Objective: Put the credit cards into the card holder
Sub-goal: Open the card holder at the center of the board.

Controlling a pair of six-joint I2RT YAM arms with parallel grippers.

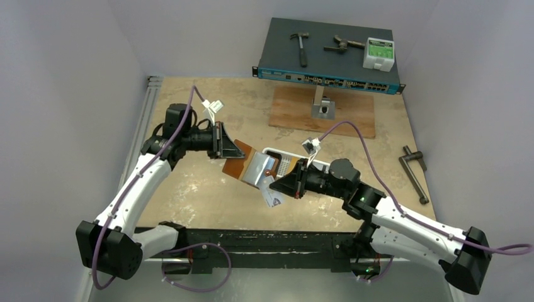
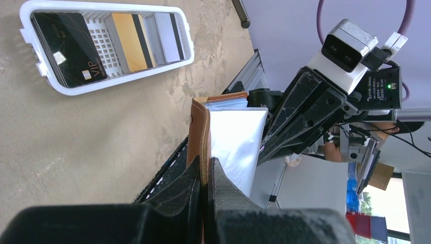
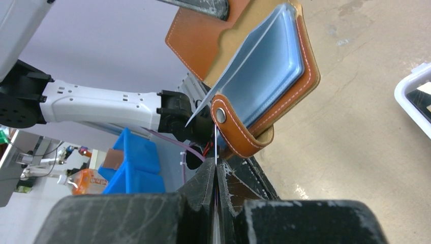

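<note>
Two grippers are cooperating: the left gripper is clamping the brown card holder by its edge, holding it open in mid-air so the right gripper, clenched on a card, is facing its clear pockets; three cards are lying in the white tray

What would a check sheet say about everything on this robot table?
Surface: worn beige wooden table, stained.
Job's things: brown leather card holder held open above the table; black, gold and grey plastic cards lying in the white slotted plastic tray; one thin pale card by the holder.
Clutter: grey network switch with a hammer and a white box on it; wooden board; black metal crank tool.
Claws: left claw shut on the holder's leather edge; right claw shut on the pale card.
Cables: purple cables looping off both arms.
Surroundings: plain grey walls.
</note>
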